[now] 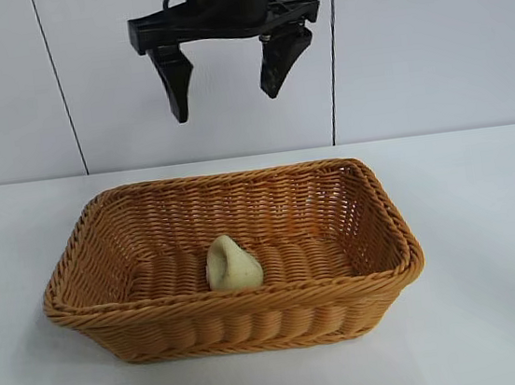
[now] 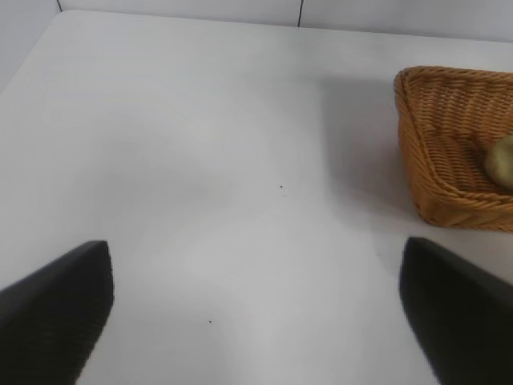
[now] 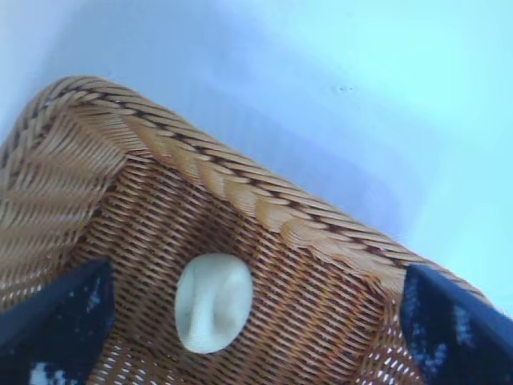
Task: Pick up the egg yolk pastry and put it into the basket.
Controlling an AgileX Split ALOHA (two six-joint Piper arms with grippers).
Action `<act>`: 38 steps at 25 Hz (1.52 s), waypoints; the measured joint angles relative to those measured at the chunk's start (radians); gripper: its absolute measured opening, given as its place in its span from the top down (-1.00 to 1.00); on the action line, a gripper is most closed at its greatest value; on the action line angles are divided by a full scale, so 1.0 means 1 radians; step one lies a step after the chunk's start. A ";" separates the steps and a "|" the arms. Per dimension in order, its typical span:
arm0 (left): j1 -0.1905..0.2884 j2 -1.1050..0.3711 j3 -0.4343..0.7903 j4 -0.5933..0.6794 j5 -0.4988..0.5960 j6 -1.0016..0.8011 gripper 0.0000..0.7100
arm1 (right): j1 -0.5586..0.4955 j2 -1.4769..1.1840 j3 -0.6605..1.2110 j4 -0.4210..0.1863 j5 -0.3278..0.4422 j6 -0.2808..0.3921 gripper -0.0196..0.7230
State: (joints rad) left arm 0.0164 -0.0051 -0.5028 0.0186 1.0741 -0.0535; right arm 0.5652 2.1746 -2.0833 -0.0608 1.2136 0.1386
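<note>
Overhead, the right gripper [image 1: 223, 82] hung spread and empty above the basket [image 1: 370, 188], egg yolk pastry [image 1: 232, 264] inside; a straight lift would clear the rim.

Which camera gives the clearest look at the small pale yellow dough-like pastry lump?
The right wrist view: the small pale yellow dough-like pastry lump shows whole from above on the floor of the orange-brown woven wicker basket. The exterior view has it partly behind the near rim. The left wrist view catches only a sliver at the frame edge.
</note>
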 joint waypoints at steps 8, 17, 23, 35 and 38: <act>0.000 0.000 0.000 0.000 0.000 0.000 -0.96 | -0.272 0.000 0.000 -0.010 -0.001 0.000 -0.92; 0.000 0.000 0.000 0.000 0.000 0.000 -0.96 | -0.503 0.000 0.000 -0.015 -0.001 -0.001 -0.92; 0.000 0.000 0.000 -0.002 0.000 0.000 -0.96 | -0.541 0.000 0.000 0.001 -0.001 -0.002 -0.92; 0.000 0.000 0.000 -0.002 0.000 0.000 -0.96 | -0.486 -0.239 0.359 0.061 -0.001 -0.041 -0.92; 0.000 0.000 0.000 -0.002 0.000 0.000 -0.96 | -0.486 -0.354 0.513 0.061 -0.002 -0.046 -0.92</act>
State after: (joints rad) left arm 0.0164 -0.0051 -0.5028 0.0166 1.0741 -0.0535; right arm 0.0787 1.8202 -1.5703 0.0000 1.2111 0.0928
